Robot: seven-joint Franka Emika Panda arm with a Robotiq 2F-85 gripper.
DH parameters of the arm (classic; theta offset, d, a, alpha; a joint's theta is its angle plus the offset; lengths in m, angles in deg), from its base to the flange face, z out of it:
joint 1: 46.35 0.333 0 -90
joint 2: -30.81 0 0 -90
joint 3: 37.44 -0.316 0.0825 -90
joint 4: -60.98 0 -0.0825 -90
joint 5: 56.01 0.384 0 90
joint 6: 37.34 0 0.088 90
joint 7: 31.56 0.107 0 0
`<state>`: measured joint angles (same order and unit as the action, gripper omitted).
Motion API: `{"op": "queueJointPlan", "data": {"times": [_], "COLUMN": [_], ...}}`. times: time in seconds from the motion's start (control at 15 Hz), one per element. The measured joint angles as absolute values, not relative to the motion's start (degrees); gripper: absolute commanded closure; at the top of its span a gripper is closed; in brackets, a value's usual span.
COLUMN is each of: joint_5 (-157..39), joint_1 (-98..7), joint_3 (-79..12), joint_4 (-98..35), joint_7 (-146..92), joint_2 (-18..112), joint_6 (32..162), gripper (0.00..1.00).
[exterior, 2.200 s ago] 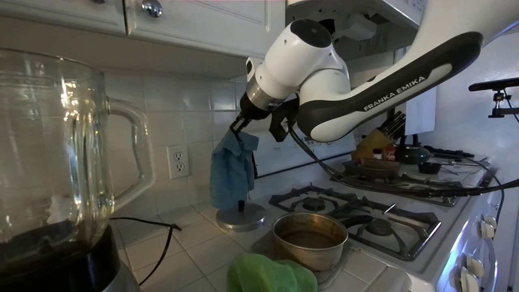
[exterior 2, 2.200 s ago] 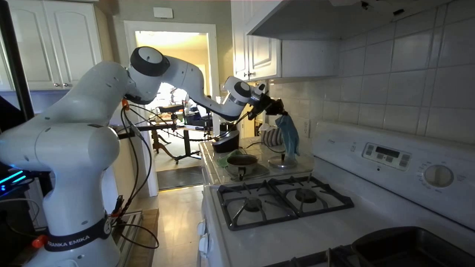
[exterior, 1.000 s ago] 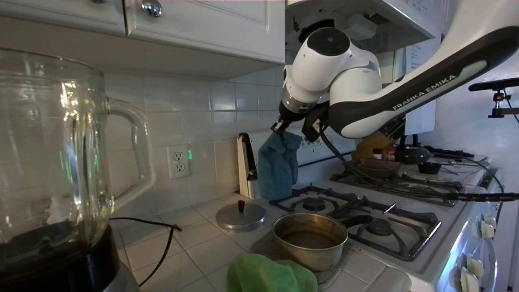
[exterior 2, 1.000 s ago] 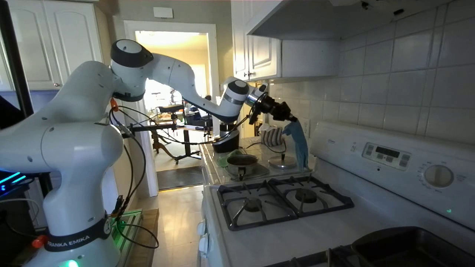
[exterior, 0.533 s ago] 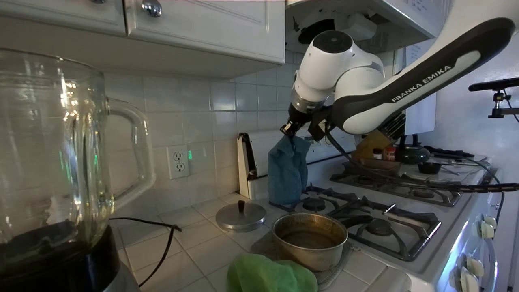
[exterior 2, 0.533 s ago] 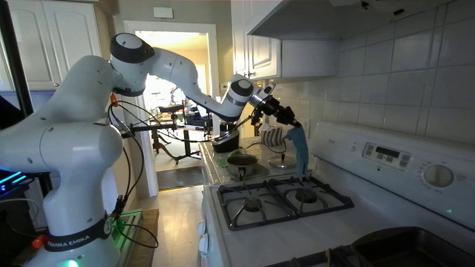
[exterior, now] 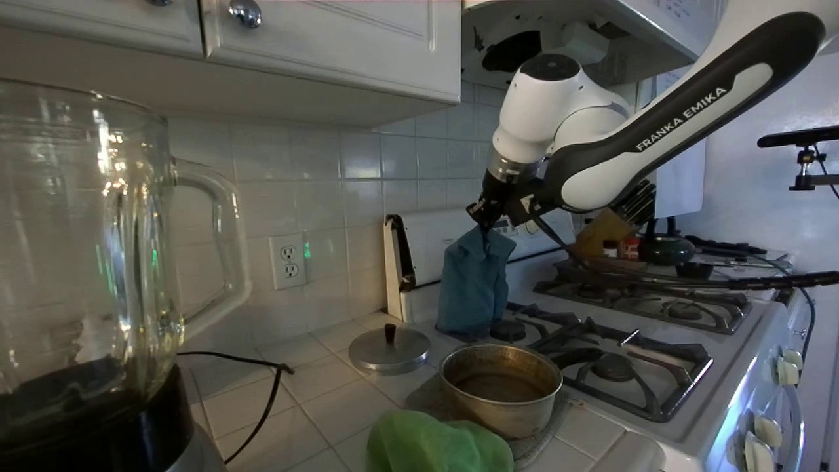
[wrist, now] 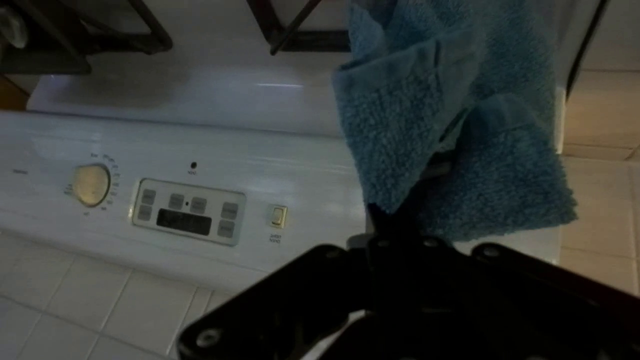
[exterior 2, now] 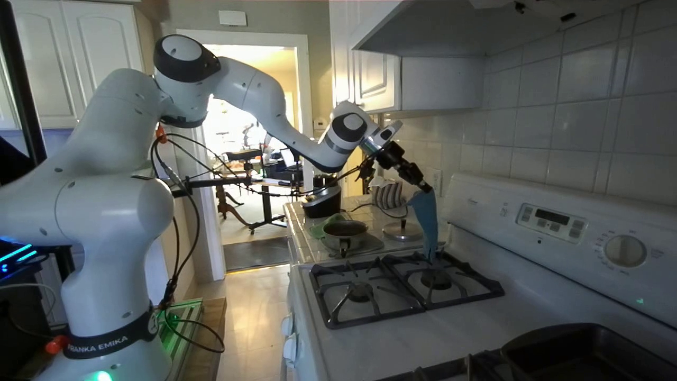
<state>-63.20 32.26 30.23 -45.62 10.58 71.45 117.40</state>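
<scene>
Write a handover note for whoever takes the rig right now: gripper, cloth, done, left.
Gripper: shut on the top of the blue cloth, reaching down at a slant.
Where: cloth hangs by the rear burner at the counter end of the stove. Can't tell if its lower end touches the stove.
Around it: pot on the counter, uncovered; metal lid and green cloth near it.
Done: blue cloth is in the grip.
Left, as it looks: blue cloth not yet laid down or let go.
</scene>
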Motion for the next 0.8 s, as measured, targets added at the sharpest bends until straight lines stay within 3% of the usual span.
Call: {"op": "queueJointPlan", "data": {"times": [0.53,0.6,0.67,0.8], "joint_5": [-63.2,-63.2,-63.2,-63.2], "joint_1": [31.2,31.2,31.2,31.2], "joint_3": [30.6,30.8,30.9,31.0], "joint_4": [-50.5,-51.0,-51.5,-52.3], "joint_7": [18.5,19.1,19.7,20.6], "joint_2": [69.4,69.1,68.8,68.2], "joint_6": [117.3,117.2,116.9,116.2], "gripper": [0.99,0.92,0.71,0.67]}}
